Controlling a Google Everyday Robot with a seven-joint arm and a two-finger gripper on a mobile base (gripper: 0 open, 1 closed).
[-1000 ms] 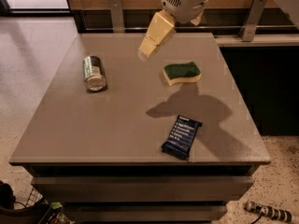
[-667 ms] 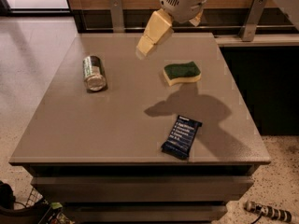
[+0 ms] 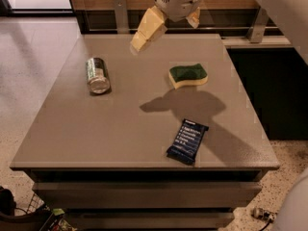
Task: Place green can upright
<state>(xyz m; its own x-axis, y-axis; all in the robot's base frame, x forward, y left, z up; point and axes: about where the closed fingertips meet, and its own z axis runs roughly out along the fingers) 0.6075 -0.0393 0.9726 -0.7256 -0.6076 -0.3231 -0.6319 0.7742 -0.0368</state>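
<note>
The green can (image 3: 97, 74) lies on its side on the left part of the grey table (image 3: 120, 129), one silver end facing the front. My gripper (image 3: 166, 32) hangs above the far middle of the table, to the right of and beyond the can, not touching it. Its cream fingers (image 3: 148, 29) are spread apart and hold nothing.
A yellow sponge with a green top (image 3: 188, 75) lies right of centre. A dark blue snack bar (image 3: 187, 141) lies near the front right edge. The arm's shadow (image 3: 185, 105) falls between them. A railing runs behind the table, and floor lies to the left.
My gripper has moved a little to the left and farther back, towards the can's side of the table. The can, sponge and bar have not moved.
</note>
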